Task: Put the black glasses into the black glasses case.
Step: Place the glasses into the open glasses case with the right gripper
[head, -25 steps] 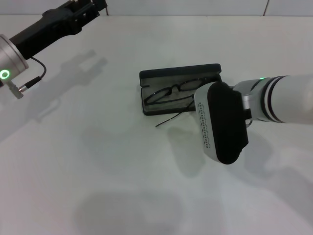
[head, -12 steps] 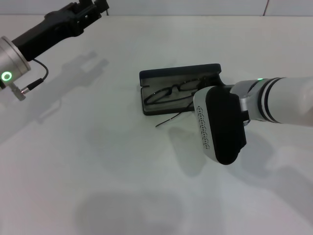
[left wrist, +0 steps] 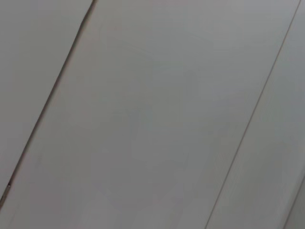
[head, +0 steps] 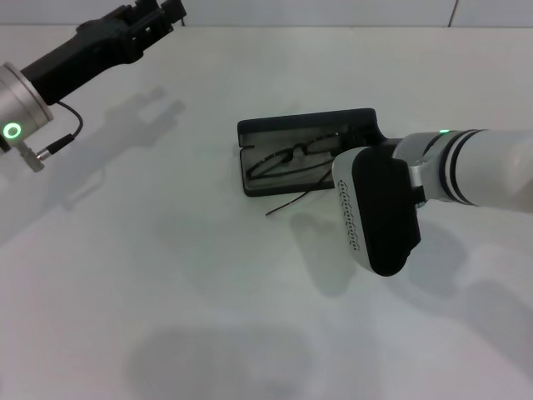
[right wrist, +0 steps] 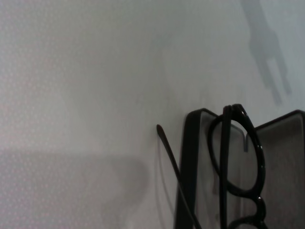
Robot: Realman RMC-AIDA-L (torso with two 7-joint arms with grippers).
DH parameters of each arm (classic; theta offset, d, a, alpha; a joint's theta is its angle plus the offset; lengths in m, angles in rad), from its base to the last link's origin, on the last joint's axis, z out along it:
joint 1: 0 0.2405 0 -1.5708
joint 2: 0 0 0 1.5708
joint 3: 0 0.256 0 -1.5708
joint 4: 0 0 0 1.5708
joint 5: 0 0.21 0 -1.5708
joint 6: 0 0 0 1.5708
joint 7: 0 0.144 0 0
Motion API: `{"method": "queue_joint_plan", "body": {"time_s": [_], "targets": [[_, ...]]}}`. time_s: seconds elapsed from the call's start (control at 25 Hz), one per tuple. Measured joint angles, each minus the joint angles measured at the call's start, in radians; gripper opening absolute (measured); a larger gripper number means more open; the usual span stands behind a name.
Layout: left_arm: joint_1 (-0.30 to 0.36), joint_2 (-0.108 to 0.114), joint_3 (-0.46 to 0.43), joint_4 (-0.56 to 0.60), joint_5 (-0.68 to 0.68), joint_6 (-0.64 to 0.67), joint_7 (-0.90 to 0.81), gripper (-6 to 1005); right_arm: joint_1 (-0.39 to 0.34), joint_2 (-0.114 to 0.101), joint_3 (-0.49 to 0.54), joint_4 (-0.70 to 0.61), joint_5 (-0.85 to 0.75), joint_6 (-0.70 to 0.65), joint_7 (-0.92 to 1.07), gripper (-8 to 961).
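The black glasses case [head: 275, 132] lies open in the middle of the table, grey lining up. The black glasses [head: 287, 156] lie inside it, folded unevenly. One slim temple arm [head: 287, 202] sticks out over the case's front wall onto the table. My right arm's wrist [head: 375, 212] hangs over the case's right end and hides my right gripper. The right wrist view shows the glasses [right wrist: 238, 162], the case wall [right wrist: 188, 162] and the stray temple arm [right wrist: 171, 160] close up. My left gripper [head: 162, 10] is parked high at the far left, away from the case, fingers apart.
The white table [head: 166, 292] carries only arm shadows around the case. A wall seam runs along the table's far edge.
My right wrist has shifted slightly down and to the right beside the case. The glasses and case have not moved. The left arm is almost still.
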Motion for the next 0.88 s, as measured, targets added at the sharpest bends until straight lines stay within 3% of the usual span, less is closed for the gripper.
{"method": "queue_joint_plan", "body": {"time_s": [0.88], "targets": [[-0.025, 0.001, 0.000, 0.000, -0.002, -0.001, 0.000, 606, 0.039, 0.000, -0.038, 0.064, -0.004, 0.067, 0.008, 181]]}}
